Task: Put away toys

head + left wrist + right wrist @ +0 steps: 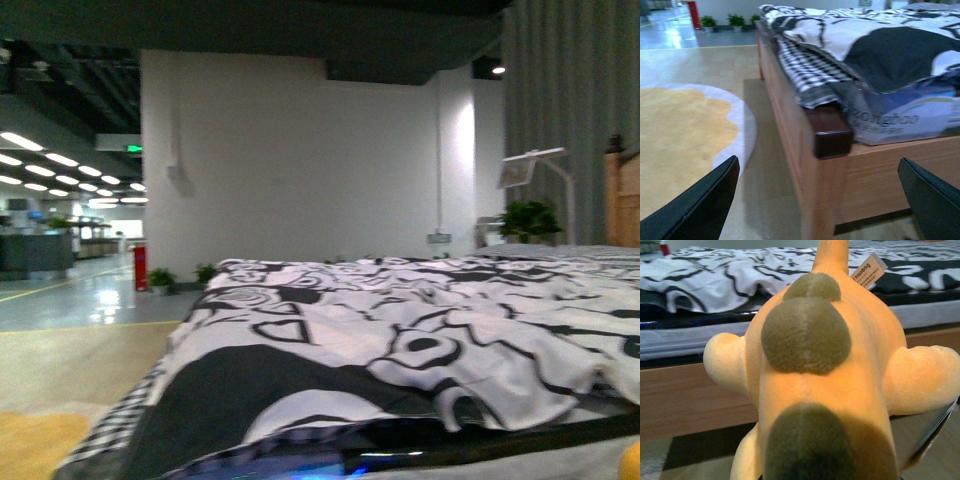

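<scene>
The right pincer (pixel 826 466) grips the soft orange-yellow plush animal (pixel 810 385) right by the wooden bed frame (pixel 690 400); the left pincer (pixel 817 161) gapes wide, empty.

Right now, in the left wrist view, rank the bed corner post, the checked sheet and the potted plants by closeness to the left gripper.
1. Bed corner post, just ahead of the left gripper.
2. Checked sheet, a little beyond the post.
3. Potted plants, far in the background.

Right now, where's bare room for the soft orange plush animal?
The orange plush animal fits on the rumpled black-and-white patterned quilt, bare across the bed. Floor is free between wooden bed frame and yellow round rug. Bedding bunches at the corner.
</scene>
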Tool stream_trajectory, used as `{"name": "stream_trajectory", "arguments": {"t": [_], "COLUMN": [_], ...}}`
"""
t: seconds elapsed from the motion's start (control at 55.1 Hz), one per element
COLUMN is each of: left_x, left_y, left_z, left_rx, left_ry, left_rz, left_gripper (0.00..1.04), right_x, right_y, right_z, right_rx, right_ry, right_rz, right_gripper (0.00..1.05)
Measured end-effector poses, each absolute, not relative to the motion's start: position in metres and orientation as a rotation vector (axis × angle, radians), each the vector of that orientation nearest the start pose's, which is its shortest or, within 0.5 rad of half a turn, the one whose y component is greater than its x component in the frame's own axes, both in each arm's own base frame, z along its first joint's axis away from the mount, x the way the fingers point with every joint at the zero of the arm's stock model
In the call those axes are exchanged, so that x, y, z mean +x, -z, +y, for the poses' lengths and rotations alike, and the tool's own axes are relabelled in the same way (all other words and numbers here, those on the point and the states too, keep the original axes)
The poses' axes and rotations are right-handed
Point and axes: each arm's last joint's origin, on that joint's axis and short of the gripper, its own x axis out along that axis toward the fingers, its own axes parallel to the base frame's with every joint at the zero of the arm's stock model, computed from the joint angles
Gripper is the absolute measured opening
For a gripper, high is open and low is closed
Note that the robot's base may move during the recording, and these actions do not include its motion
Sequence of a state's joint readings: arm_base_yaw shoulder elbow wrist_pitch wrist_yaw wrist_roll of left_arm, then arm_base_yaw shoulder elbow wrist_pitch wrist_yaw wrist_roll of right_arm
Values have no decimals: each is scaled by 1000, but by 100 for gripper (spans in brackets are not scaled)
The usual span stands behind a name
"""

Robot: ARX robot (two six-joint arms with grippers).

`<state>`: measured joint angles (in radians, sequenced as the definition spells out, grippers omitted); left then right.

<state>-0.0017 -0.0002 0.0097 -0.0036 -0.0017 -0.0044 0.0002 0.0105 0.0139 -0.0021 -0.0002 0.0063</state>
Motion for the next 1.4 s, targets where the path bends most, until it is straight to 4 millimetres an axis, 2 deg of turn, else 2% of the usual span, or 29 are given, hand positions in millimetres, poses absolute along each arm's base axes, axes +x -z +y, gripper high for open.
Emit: {"name": "stream_trajectory", "arguments": {"t": [1.398], "left_x": [97], "left_y": [-166], "left_z": [0], "left_rx": [-4], "left_ry": [4], "left_rz": [-4], "left_gripper": [98], "right_x": [97], "right_y": [-167], "right_z": [0], "right_rx": [6], "right_ry": [6], "right_rz": [-4], "right_gripper": [7]}}
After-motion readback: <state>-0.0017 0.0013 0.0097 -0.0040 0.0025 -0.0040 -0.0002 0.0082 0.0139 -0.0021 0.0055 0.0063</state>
